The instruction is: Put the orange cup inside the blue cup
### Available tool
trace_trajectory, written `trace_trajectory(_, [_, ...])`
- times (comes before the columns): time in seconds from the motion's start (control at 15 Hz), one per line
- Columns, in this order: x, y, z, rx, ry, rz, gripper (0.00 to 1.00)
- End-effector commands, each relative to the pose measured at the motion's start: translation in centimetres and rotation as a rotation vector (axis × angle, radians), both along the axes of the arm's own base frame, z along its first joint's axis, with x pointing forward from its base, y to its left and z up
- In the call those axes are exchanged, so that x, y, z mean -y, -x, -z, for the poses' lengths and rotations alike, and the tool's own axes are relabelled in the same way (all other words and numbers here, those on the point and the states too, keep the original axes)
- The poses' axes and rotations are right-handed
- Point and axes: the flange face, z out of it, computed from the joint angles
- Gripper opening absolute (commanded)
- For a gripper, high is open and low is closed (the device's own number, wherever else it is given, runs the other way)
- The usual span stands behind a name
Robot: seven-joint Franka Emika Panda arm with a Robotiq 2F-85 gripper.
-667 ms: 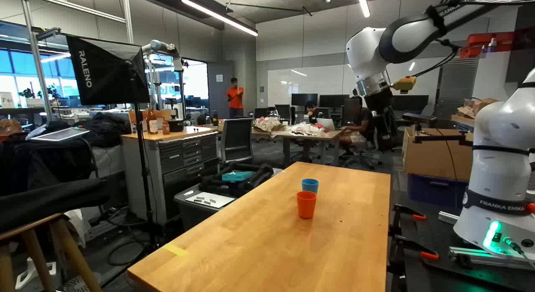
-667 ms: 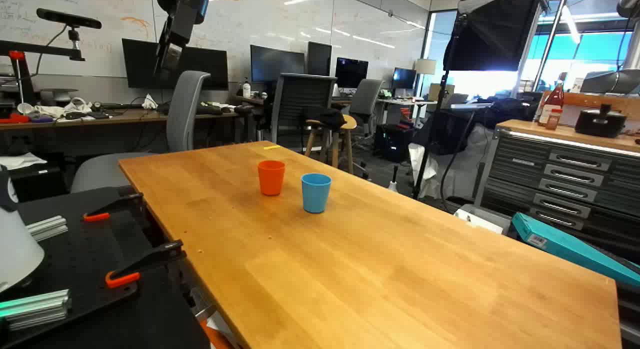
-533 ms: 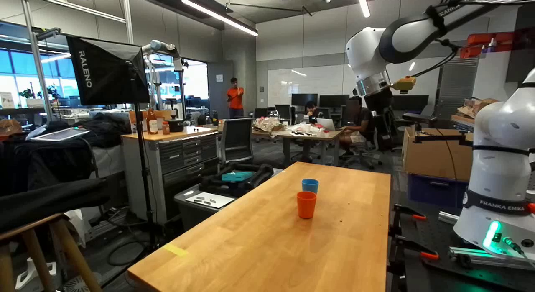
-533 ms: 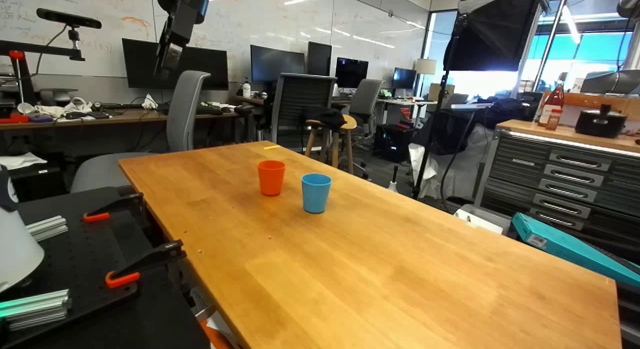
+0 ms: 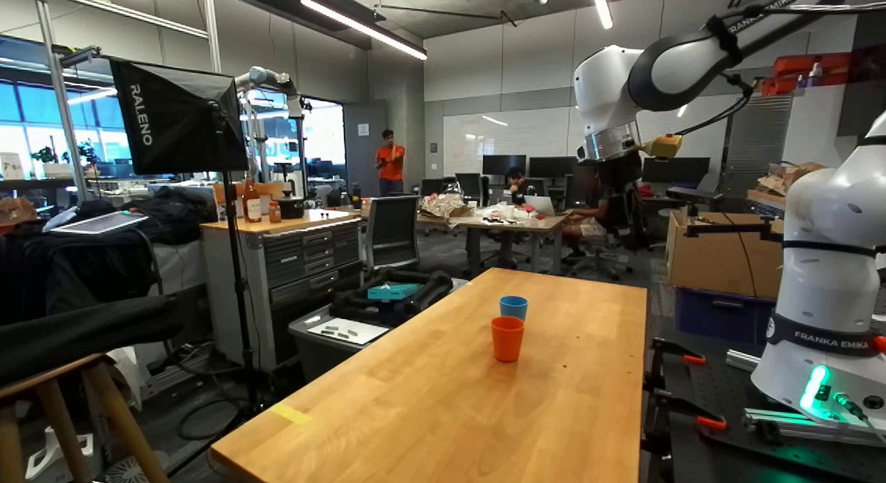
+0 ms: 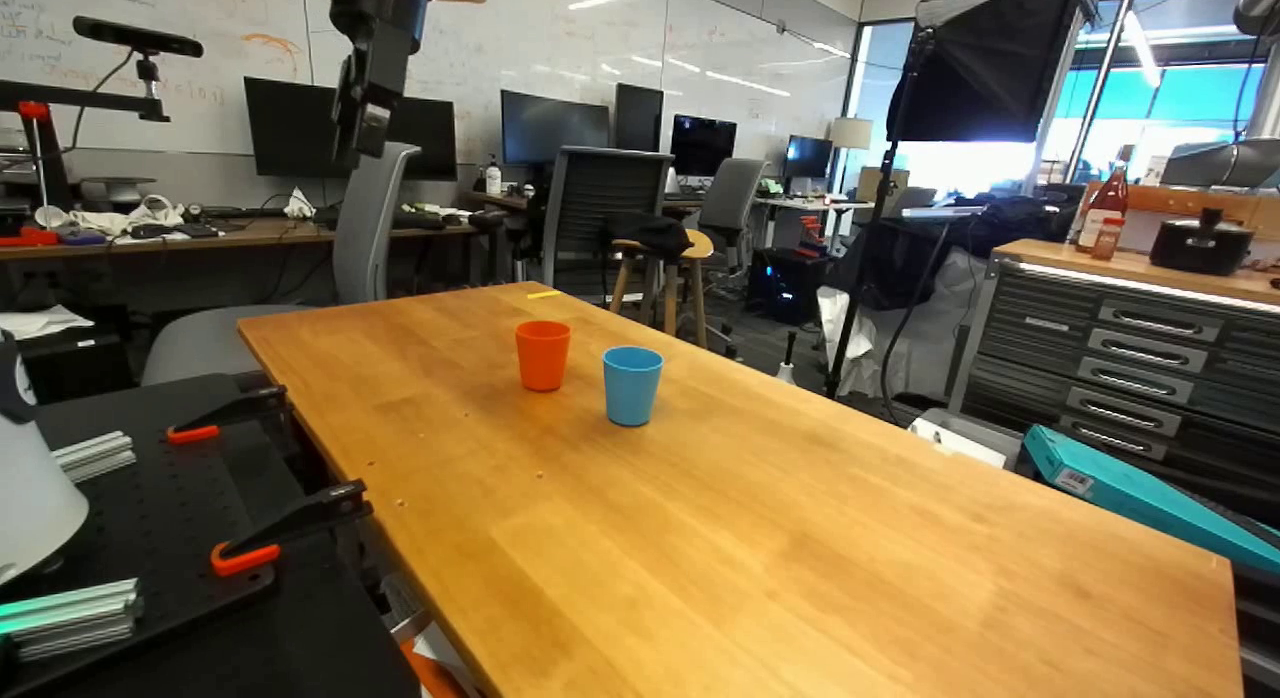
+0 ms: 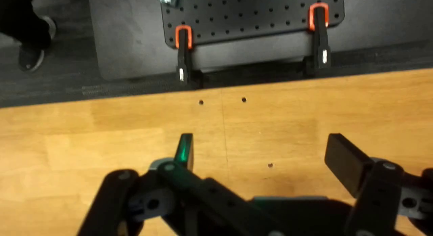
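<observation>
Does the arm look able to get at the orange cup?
Probably yes: the gripper is open, and nothing covers the orange cup. The blue cup stands close but leaves a gap.

Both exterior views look down over the desk (image 5: 443, 414) from roughly opposite ends, sharing the orange cup (image 5: 507, 340) and blue cup (image 6: 631, 388), whose near-far order swaps between them. The wrist view faces steeply down past the gripper (image 7: 265, 155), seen close up, onto the desk's edge.
</observation>
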Motion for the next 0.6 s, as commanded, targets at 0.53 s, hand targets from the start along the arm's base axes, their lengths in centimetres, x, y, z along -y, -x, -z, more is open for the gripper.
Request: trace_trajectory(0.53, [-7.5, -10.7, 11.8, 0.188, -0.081, -0.201, 1.00])
